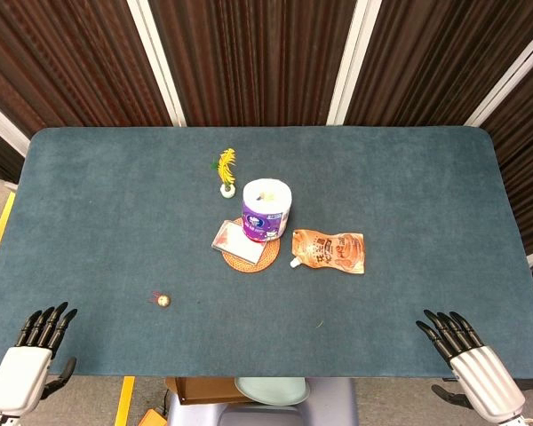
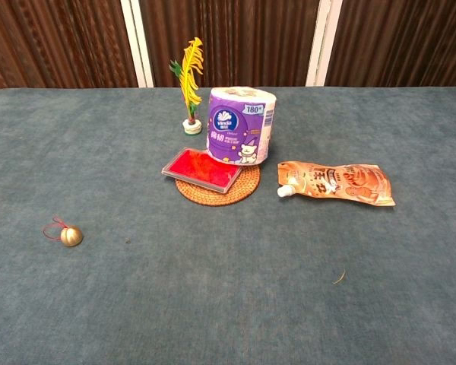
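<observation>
Only the head view shows both: left robot hand and right robot hand hover empty, fingers spread, at the blue felt surface's near edge. The small gold bell with red string, nearest the left one, lies well apart. Chest view reveals the flat red-topped box on the round woven coaster.

The toilet paper roll wears a purple wrapper with a blue oval brand badge reading "Vinda" in white letters. Near the wrapper's top edge a small mark reads "180" with a tiny sign after it, too small to make out. The orange spout pouch carries large dark characters across its face, but they cannot be read from either view. No other thing shows legible writing.
</observation>
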`<act>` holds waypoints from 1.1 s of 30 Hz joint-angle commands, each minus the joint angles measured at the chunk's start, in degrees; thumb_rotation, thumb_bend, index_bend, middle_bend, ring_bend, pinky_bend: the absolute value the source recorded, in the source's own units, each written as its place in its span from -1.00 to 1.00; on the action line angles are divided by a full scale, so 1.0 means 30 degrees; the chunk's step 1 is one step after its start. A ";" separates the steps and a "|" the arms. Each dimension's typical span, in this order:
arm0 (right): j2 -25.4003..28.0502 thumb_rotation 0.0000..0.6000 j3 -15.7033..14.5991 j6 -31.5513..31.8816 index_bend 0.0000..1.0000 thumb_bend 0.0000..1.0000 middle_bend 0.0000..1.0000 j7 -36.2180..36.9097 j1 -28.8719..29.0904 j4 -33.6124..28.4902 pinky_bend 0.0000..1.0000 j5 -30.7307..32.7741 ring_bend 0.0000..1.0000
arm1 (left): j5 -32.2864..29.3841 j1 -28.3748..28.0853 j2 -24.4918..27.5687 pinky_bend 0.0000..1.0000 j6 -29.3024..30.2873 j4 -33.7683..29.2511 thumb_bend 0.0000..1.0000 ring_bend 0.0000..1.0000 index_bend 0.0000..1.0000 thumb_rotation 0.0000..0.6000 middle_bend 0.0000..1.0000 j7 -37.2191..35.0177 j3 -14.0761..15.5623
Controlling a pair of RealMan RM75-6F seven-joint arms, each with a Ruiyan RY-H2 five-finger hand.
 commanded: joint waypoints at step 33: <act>0.0005 1.00 -0.0147 -0.0303 -1.00 -0.62 -1.00 -0.0118 0.0142 -0.0038 -1.00 -0.0207 -1.00 | -0.0942 -0.6106 -1.0633 1.00 -0.5198 1.1370 -0.11 0.74 -0.02 1.00 0.91 -0.1652 -0.3965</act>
